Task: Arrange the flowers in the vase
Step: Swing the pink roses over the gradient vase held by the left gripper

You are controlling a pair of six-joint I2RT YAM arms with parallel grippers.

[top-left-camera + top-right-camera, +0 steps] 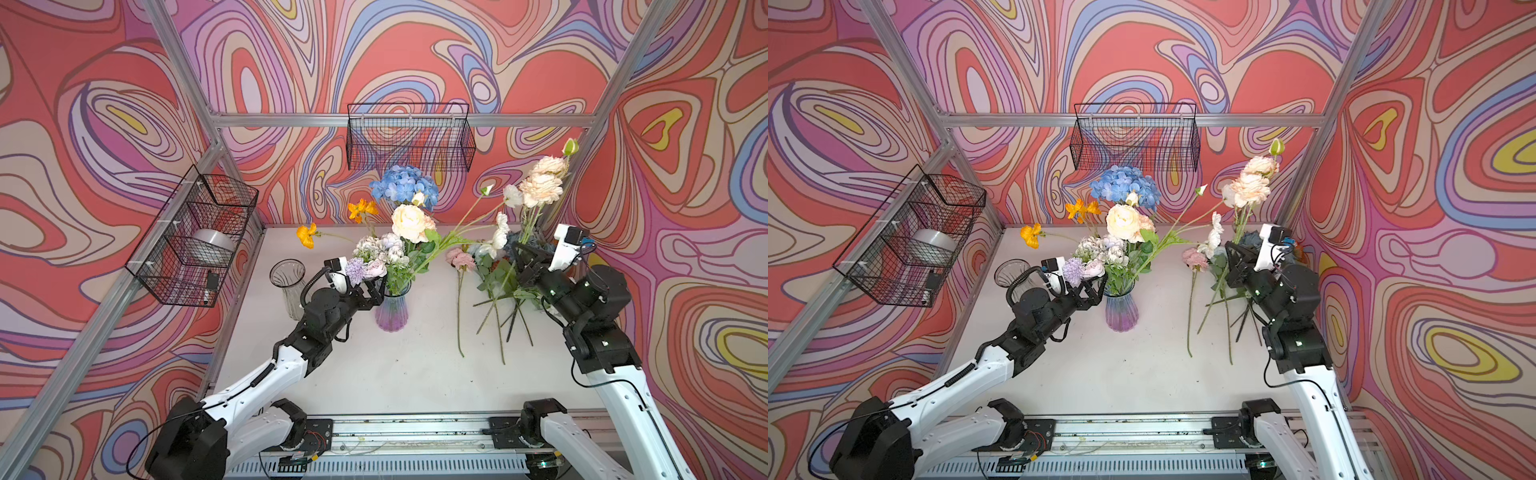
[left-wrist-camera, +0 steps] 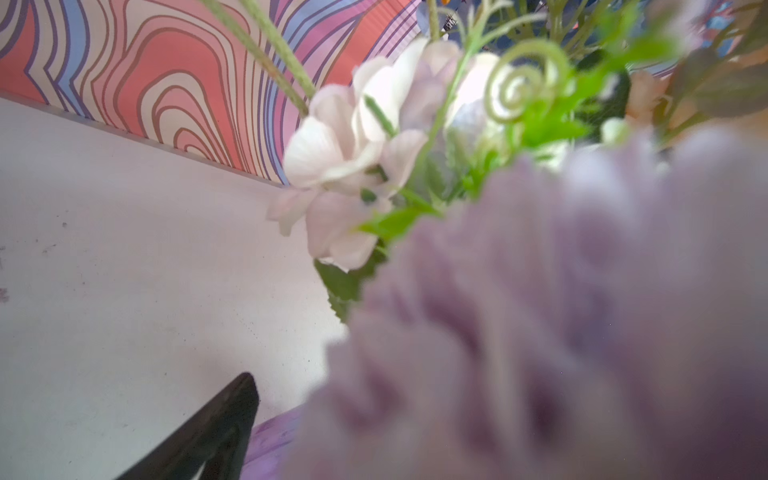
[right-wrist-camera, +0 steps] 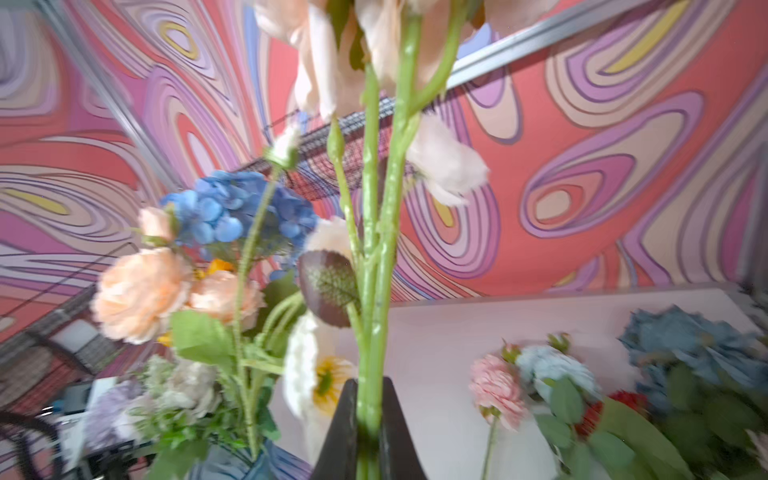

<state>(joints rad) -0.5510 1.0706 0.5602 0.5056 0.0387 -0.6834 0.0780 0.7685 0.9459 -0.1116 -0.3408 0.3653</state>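
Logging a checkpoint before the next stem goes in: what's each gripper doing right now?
Left gripper: open, holding nothing, beside the rim of the purple vase.
Right gripper: shut on the green stems of the peach roses.

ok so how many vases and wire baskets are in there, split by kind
clear ribbed glass vase, empty: 1
purple-tinted ribbed glass vase, filled: 1
black wire baskets, hung on the frame: 2
total: 4
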